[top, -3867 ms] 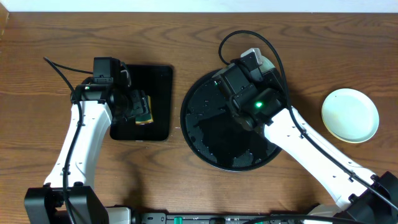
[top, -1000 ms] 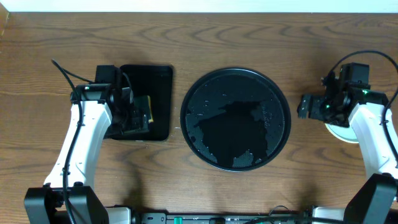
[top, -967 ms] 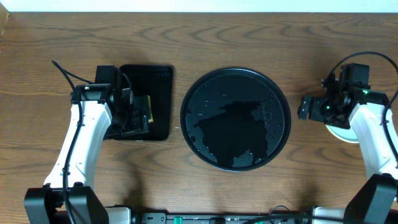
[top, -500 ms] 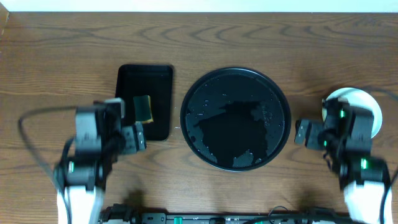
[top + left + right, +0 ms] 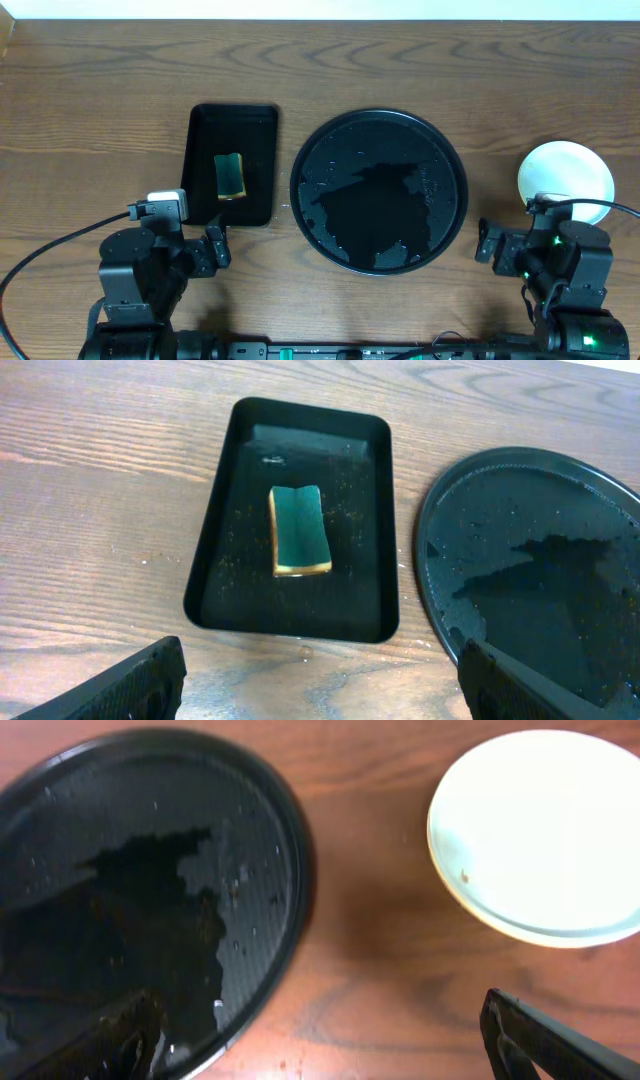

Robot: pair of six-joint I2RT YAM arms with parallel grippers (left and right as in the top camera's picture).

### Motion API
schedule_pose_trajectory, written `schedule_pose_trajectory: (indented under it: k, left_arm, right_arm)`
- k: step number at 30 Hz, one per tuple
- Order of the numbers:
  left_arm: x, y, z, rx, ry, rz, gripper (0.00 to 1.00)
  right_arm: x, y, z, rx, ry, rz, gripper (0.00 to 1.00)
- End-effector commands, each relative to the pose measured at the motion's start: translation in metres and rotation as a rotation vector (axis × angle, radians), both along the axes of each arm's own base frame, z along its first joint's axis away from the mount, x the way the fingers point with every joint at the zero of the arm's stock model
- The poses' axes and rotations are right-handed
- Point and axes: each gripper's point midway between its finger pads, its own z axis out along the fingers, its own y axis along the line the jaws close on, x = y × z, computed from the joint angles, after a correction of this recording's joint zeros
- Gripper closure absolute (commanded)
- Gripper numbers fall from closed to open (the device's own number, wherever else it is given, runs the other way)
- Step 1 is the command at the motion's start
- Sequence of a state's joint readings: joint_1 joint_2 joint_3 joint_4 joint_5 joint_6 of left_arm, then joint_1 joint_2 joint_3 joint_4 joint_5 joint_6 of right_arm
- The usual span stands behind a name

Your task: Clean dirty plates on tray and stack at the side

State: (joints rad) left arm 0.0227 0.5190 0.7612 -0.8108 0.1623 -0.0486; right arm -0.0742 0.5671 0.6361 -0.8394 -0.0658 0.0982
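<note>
Overhead: round black tray [image 5: 340,150] wet-streaked. The plates [image 5: 565,182] sit on the table [image 5: 100,80] to its right, apart from it, and read as one pale disc. Right wrist adds a brown speck [image 5: 463,875] on the inner wall. Left wrist shows the green sponge [image 5: 299,530] loose in the rectangular tray [image 5: 215,550]. Both left gripper [image 5: 320,690] and right gripper [image 5: 320,1050] are spread wide, empty. Versus a second ago, both arms are pulled back to the near edge.

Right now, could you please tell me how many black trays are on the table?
2: the rectangular black tray at left, the round black tray at centre. None seems hidden.
</note>
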Motion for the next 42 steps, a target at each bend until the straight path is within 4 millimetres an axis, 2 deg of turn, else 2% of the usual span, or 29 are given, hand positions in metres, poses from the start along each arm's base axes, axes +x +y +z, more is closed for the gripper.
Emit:
schedule_pose_trajectory:
  k: [1, 11, 19, 21, 26, 30, 34, 37, 42]
  left_arm:
    - [0.0, -0.002, -0.002, -0.012, 0.003, -0.005, 0.12]
    - [0.0, -0.002, -0.002, -0.012, 0.003, -0.005, 0.12]
    - [0.0, -0.002, -0.002, -0.012, 0.003, -0.005, 0.12]
    - [0.0, -0.002, -0.002, -0.012, 0.003, -0.005, 0.12]
    - [0.0, -0.002, -0.002, -0.012, 0.003, -0.005, 0.12]
    - [0.0, -0.002, -0.002, -0.012, 0.003, -0.005, 0.12]
    - [0.0, -0.002, -0.002, -0.012, 0.003, -0.005, 0.12]
    - [0.0, -0.002, -0.002, -0.012, 0.003, -0.005, 0.12]
    - [0.0, -0.002, -0.002, -0.012, 0.003, -0.005, 0.12]
  right_arm:
    - [-0.007, 0.0, -0.009, 0.003, 0.04, -0.006, 0.01]
    - [-0.018, 0.001, -0.019, 0.007, 0.102, -0.005, 0.01]
    - [-0.02, 0.0, -0.004, -0.018, 0.008, -0.001, 0.01]
    - [-0.015, 0.003, 0.008, -0.022, -0.073, 0.016, 0.01]
    - [0.008, 0.022, 0.038, -0.075, -0.426, 0.14, 0.01]
    - [0.017, 0.039, 0.043, -0.06, -0.647, 0.209, 0.01]
    - [0.022, 0.044, 0.051, -0.06, -0.834, 0.221, 0.01]
    - [0.028, 0.045, 0.041, -0.134, -0.897, 0.243, 0.01]
    - [0.029, 0.043, 0.007, -0.317, -0.769, 0.324, 0.01]
